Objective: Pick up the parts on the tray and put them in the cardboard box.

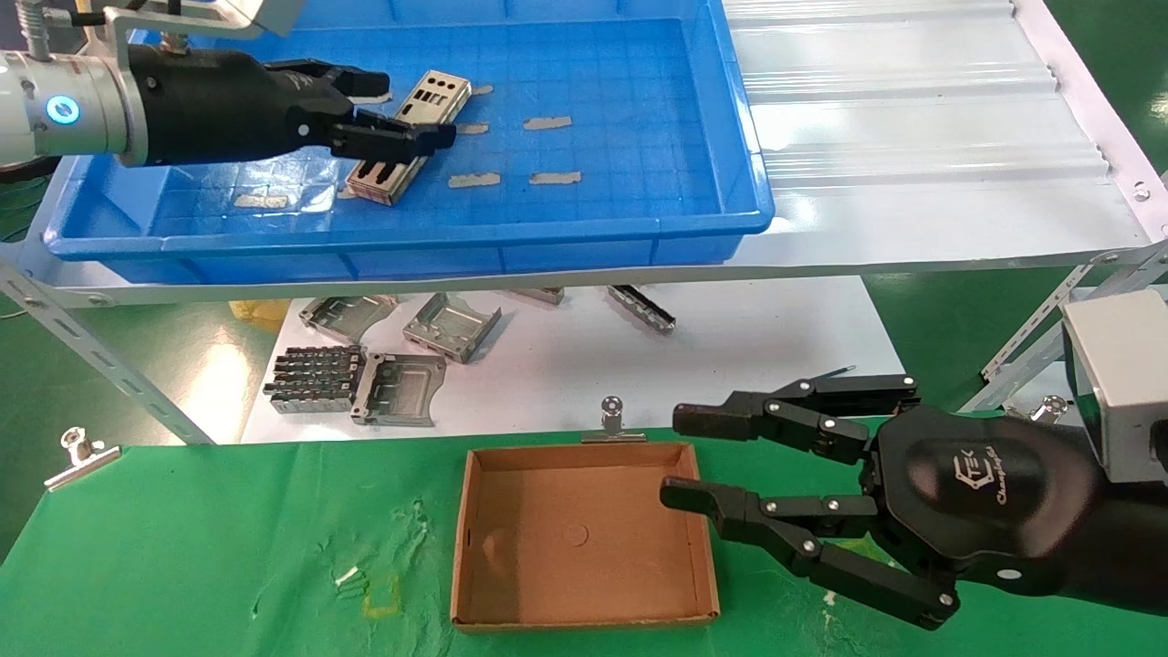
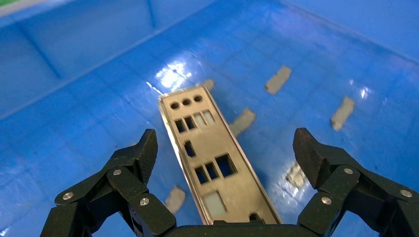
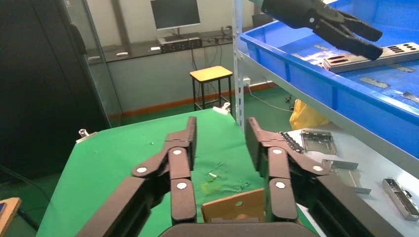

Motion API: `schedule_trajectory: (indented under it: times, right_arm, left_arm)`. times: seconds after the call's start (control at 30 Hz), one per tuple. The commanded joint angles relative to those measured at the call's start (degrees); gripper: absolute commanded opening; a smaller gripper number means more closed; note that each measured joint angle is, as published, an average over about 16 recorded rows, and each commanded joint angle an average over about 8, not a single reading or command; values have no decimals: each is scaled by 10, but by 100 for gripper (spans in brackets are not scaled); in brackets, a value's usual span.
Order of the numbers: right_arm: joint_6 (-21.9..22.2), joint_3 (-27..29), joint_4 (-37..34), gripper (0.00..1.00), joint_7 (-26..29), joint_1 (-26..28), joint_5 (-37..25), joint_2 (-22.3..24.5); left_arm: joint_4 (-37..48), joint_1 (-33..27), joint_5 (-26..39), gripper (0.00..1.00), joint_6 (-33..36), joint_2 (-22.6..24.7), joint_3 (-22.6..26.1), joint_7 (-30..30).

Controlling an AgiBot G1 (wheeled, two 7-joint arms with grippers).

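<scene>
One silver part [image 1: 439, 95] with punched cut-outs lies flat on the floor of the blue tray [image 1: 411, 243]. My left gripper [image 1: 415, 109] hovers open just above it, one finger on each long side, not touching. In the left wrist view the part [image 2: 217, 168] runs lengthwise between the spread fingertips [image 2: 146, 148] of my left gripper [image 2: 225, 148]. The cardboard box [image 1: 547, 566] stands empty on the green cloth. My right gripper [image 1: 680, 456] hangs open over the box's right wall, holding nothing. The right wrist view shows my right gripper [image 3: 220, 131] above the box's wall [image 3: 232, 205].
Grey tape strips [image 1: 547, 121] are stuck to the tray floor. Chunky grey brackets [image 1: 383, 370] lie on a white sheet under the shelf. A white corrugated sheet [image 1: 912, 109] lies right of the tray. Binder clips [image 1: 611, 420] hold the green cloth. A slanted shelf strut [image 1: 91, 356] stands at left.
</scene>
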Motion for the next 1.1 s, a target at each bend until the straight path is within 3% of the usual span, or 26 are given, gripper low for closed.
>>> schedule_trajectory:
  times: [0.03,0.1,0.2,1.1]
  right_arm:
    - [0,0,0,100,0,0,0,0]
    - [0,0,0,100,0,0,0,0]
    - [0,0,0,100,0,0,0,0]
    - [0,0,0,100,0,0,0,0]
  left_arm:
    - [5,0,-2,33,-8,2,-1,-3]
    - [8,0,-2,13,-11,3,-2,-6]
    - [11,1,-3,0,-14,6,-2,-10]
    - [10,11,-10,0,-48,14,-7,-10]
